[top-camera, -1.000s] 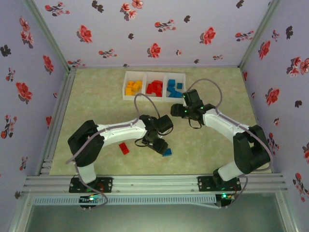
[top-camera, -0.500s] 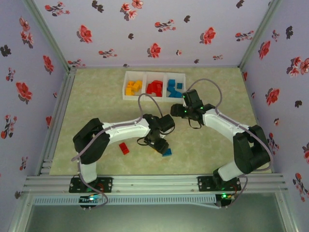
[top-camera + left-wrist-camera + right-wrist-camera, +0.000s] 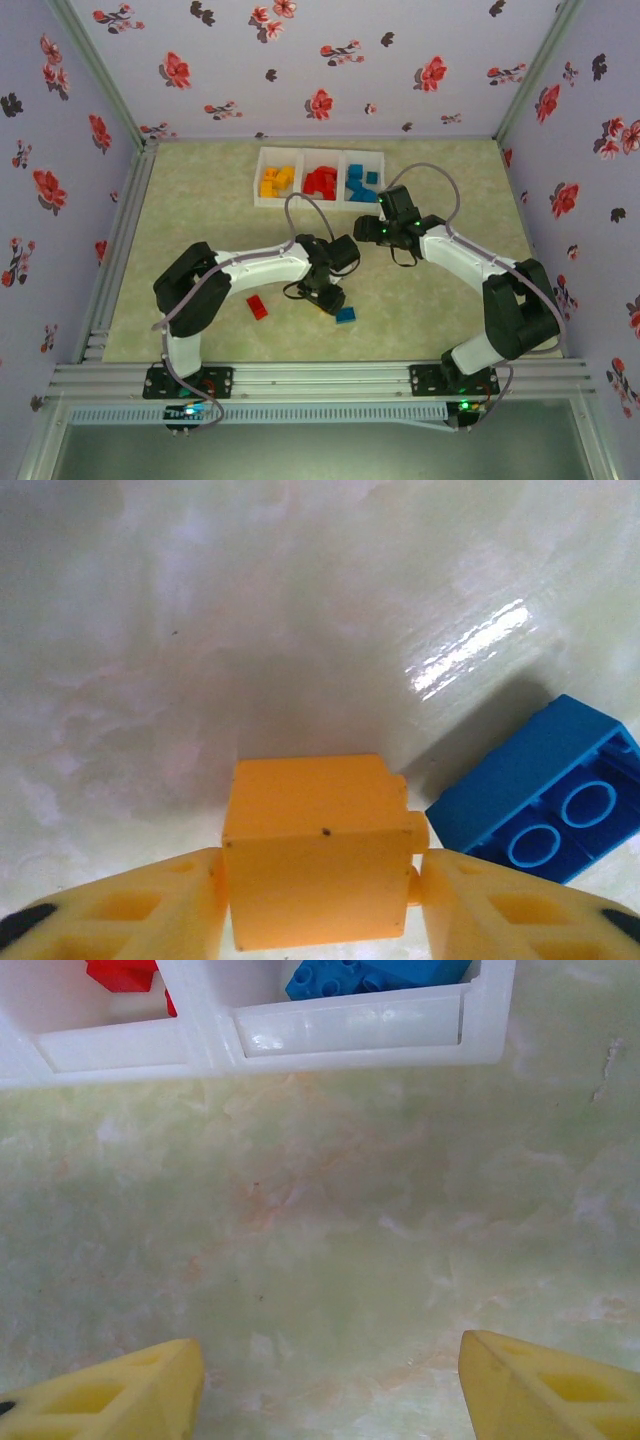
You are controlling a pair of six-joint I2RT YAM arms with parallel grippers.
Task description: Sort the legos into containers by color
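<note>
Nearest the arm bases, the left gripper (image 3: 320, 865) is down at the table (image 3: 200, 200). Its two yellow fingers press on either side of an orange brick (image 3: 310, 810), so the jaws are gripping it. The brick sits on the table surface, with its studs facing the right-hand finger. A blue brick (image 3: 540, 800) lies just beside it, hollow underside showing, close to that same finger. A red brick (image 3: 258, 307) lies apart on the table, off to the left.

Farther out, the right gripper (image 3: 330, 1342) hovers over bare table with its jaws open and holding nothing, just in front of the containers (image 3: 350, 1030).

Farthest away, the three joined white bins hold yellow-orange bricks on the left, red in the middle and blue on the right.

The main risk is the grip. One finger bears on studs, not a flat face, so the orange brick could twist or slip out when lifted. The lift could also knock the neighbouring blue brick. On the way to the left bin, the left arm passes near the waiting right arm, and a loose hold could drop the brick short or into the wrong bin.
</note>
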